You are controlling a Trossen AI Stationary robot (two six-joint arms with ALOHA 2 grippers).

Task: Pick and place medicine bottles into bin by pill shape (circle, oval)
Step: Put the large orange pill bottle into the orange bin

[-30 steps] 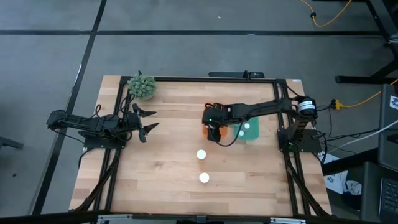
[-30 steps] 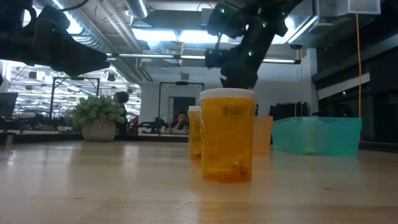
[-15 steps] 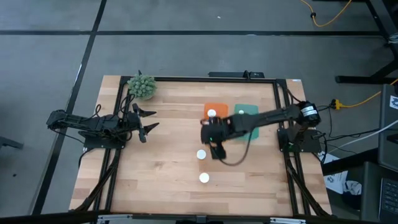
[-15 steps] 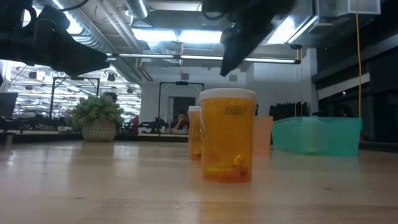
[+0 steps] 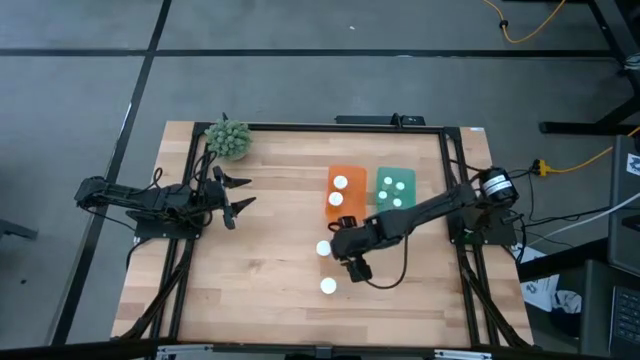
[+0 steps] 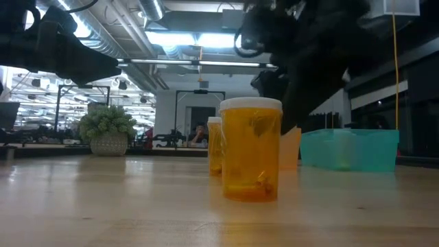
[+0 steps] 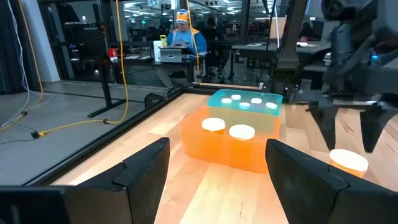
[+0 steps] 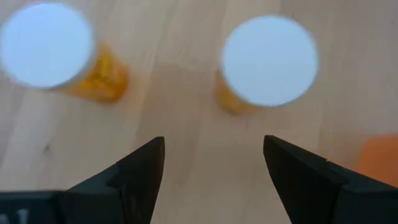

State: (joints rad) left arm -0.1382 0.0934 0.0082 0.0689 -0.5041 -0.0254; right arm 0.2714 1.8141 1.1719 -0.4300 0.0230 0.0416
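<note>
Two orange-tinted medicine bottles with white caps stand upright on the wooden table, one [image 5: 323,248] farther back and one [image 5: 328,286] nearer the front edge; both show in the right wrist view [image 8: 270,60] [image 8: 46,45]. My right gripper [image 5: 352,262] hovers open and empty just right of them, pointing down. The orange bin [image 5: 343,193] holds two capped bottles. The green bin [image 5: 395,190] holds several. My left gripper [image 5: 235,195] waits open and empty at the table's left.
A small potted plant [image 5: 228,138] stands at the table's far left corner. The two bins stand side by side behind the right arm. In the low view the nearer bottle [image 6: 250,151] stands in front, the bins [image 6: 350,147] behind it. Bare wood lies between the arms.
My right gripper has moved from over the orange bin toward the table's near edge and down, and now stands beside the two loose bottles. The bottles on the table have not moved.
</note>
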